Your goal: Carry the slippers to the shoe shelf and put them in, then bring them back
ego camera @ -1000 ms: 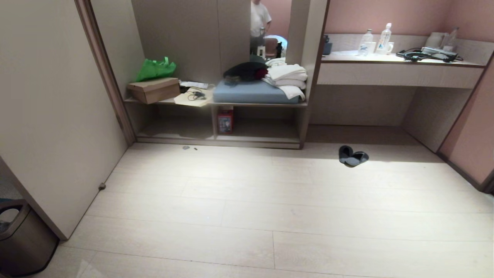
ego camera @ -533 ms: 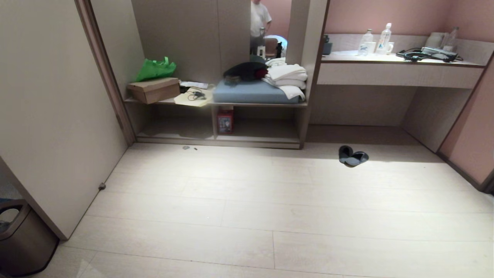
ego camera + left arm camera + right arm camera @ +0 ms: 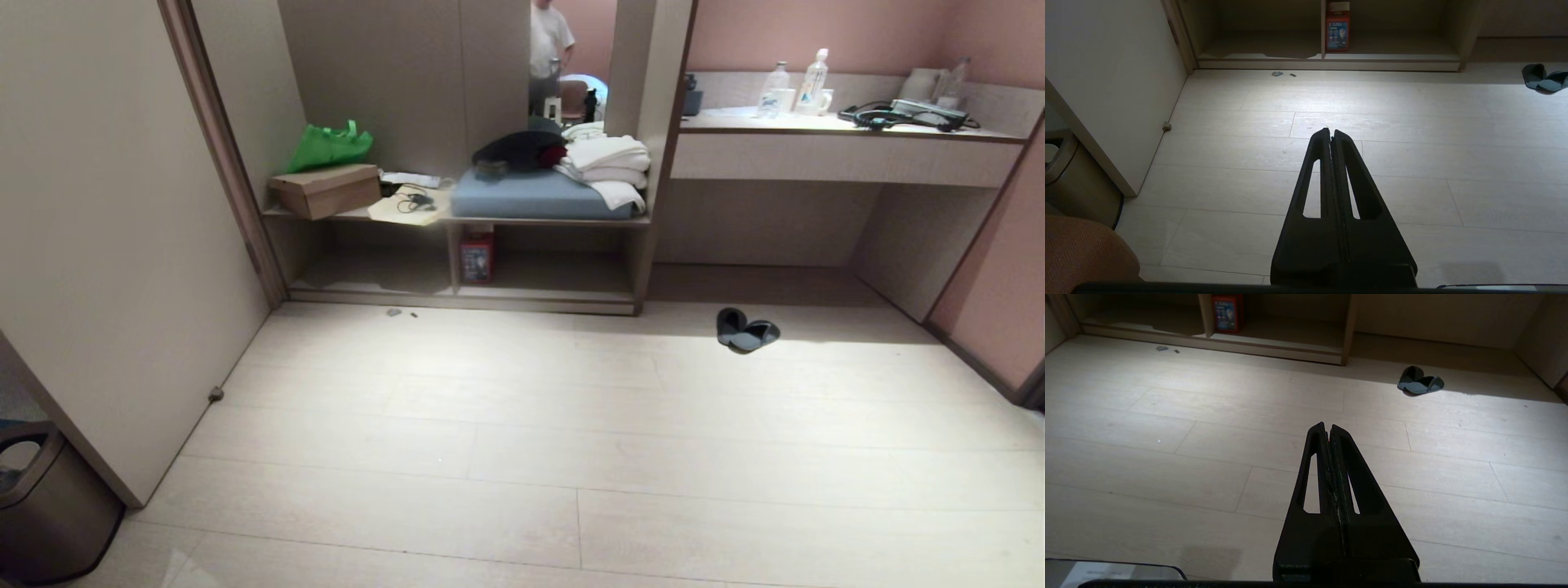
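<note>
Head view, slippers (image 3: 747,329): a dark pair on the pale wood floor (image 3: 522,457), one overlapping the other, in front of the open space under the desk (image 3: 841,155) and to the right of the shoe shelf (image 3: 465,278)
Head view, shoe shelf: two low open cubbies, a thin divider between them; a small red box in the right cubby, nothing visible inside the left one
Head view, bench above the shelf: a cardboard box (image 3: 326,190), a green bag (image 3: 329,145), a blue cushion (image 3: 535,196) and folded white towels (image 3: 608,163)
Head view, person (image 3: 549,41): partly seen at the back, in a white shirt
Head view, arms: neither shows
Left wrist view, left gripper (image 3: 1331,132): fingers pressed together, holding nothing, above bare floor; the slippers lie far off at the picture's edge (image 3: 1544,79)
Right wrist view, right gripper (image 3: 1327,428): closed tight and empty (only floor beneath it), well apart from the slippers (image 3: 1419,381)
</note>
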